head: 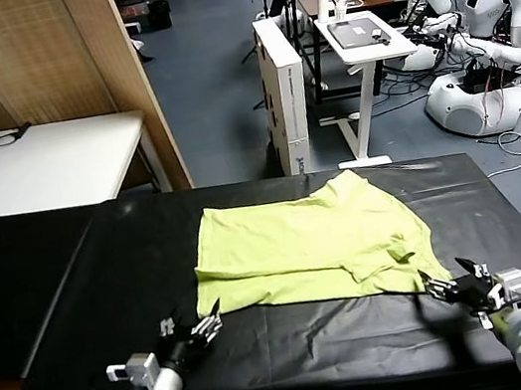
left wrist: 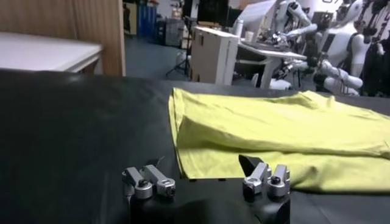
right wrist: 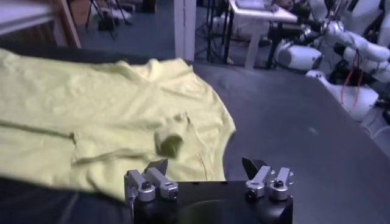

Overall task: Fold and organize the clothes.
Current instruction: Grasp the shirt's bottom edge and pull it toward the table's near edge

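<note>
Head view: the lime yellow-green T-shirt (head: 310,247) lies in the centre of the frame on the black counter (head: 85,287), folded roughly in half into a broad, slightly rumpled band, its upper right part rising to a small peak toward the counter's far edge. A short sleeve (head: 399,253) lies turned over on the cloth near the lower right corner of the garment. No container stands on the counter; the shirt lies directly on the black surface.

The left hand (head: 195,330) sits at lower left of the frame, fingers apart and holding nothing, its tips just beside the shirt's near left corner. The right hand (head: 455,284) sits at lower right, fingers likewise apart and holding nothing, its tips just off the shirt's near right corner.

Left wrist view: the left hand (left wrist: 206,176) shows both fingers spread, the folded edge of the T-shirt (left wrist: 274,134) lying just beyond them on the counter (left wrist: 73,122).

Right wrist view: the right hand (right wrist: 207,171) shows spread fingers, the T-shirt (right wrist: 91,115) and its turned sleeve (right wrist: 170,137) close ahead, the bare counter (right wrist: 292,115) to one side.

Background, upper frame of the head view: a white table (head: 43,163) at left, a white cardboard box (head: 284,90) at centre, a white standing desk (head: 360,41) and other white robots (head: 475,36) at right
</note>
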Controlling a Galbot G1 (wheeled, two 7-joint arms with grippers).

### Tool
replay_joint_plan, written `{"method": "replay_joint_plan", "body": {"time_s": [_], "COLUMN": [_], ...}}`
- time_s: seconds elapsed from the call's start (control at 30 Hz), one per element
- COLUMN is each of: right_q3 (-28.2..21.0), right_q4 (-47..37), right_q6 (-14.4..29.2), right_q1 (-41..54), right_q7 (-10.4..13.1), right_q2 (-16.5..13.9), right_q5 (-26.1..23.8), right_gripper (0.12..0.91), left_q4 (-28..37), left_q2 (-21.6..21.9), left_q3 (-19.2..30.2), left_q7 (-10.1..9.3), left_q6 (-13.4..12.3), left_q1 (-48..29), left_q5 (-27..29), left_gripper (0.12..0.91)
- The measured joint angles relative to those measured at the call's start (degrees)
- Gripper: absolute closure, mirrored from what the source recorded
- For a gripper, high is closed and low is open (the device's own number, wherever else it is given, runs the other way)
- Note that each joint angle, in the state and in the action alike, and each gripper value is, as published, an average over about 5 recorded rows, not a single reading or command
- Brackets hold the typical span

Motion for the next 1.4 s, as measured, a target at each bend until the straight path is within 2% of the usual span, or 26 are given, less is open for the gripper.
{"method": "replay_joint_plan", "body": {"time_s": [0.07, 0.13, 0.3, 0.4, 0.47, 0.57, 0.6, 0.73, 0.87, 1.07, 1.4], "right_q3": [-0.1, -0.2, -0.5, -0.8, -0.9, -0.9, -0.7, 0.1, 1.1, 2.5, 2.8], "right_q4": [-0.2, -0.3, -0.3, -0.1, 0.2, 1.2, 1.7, 4.5, 7.9, 12.6, 17.0], "right_q6": [0.1, 0.2, 0.3, 0.3, 0.0, -1.4, -2.1, -5.2, -7.5, -9.7, -13.2], "right_q1": [-0.1, 0.0, 0.2, 0.2, 0.0, -0.5, -0.8, -2.4, -4.8, -9.6, -16.4], "right_q7": [-0.2, -0.3, -0.2, 0.4, 1.5, 4.2, 5.2, 8.3, 9.9, 10.9, 11.9], "right_q2": [0.1, 0.1, 0.1, -0.1, -0.3, -0.9, -1.2, -2.7, -4.2, -5.0, -3.5], "right_q5": [-0.2, -0.3, -0.3, -0.3, 0.2, 2.2, 3.2, 6.6, 8.2, 8.3, 6.6], "right_gripper": [0.273, 0.361, 0.651, 0.812, 0.874, 0.884, 0.885, 0.885, 0.885, 0.885, 0.885], "left_q4": [-0.1, -0.1, -0.2, -0.3, -0.3, -0.2, -0.2, -0.8, -2.5, -6.5, -13.4], "left_q2": [-0.1, -0.2, -0.2, -0.1, -0.1, 0.0, 0.1, 1.1, 3.1, 6.8, 9.5], "left_q3": [0.2, 0.3, 0.3, 0.2, 0.2, 0.2, 0.2, -0.2, -1.3, -3.7, -7.3], "left_q7": [0.05, 0.1, 0.12, 0.13, 0.13, 0.1, 0.03, -0.64, -1.5, -1.9, -1.99], "left_q6": [-0.1, -0.2, -0.3, -0.4, -0.5, -0.5, -0.5, -0.5, -0.3, 0.1, 0.2], "left_q1": [0.2, 0.3, 0.7, 0.9, 1.0, 1.0, 1.1, 1.6, 3.4, 8.4, 20.0], "left_q5": [0.1, 0.2, 0.4, 0.5, 0.6, 0.8, 0.8, 0.5, 0.0, -0.4, 0.3], "left_gripper": [0.193, 0.256, 0.416, 0.591, 0.723, 0.86, 0.881, 0.885, 0.885, 0.885, 0.885]}}
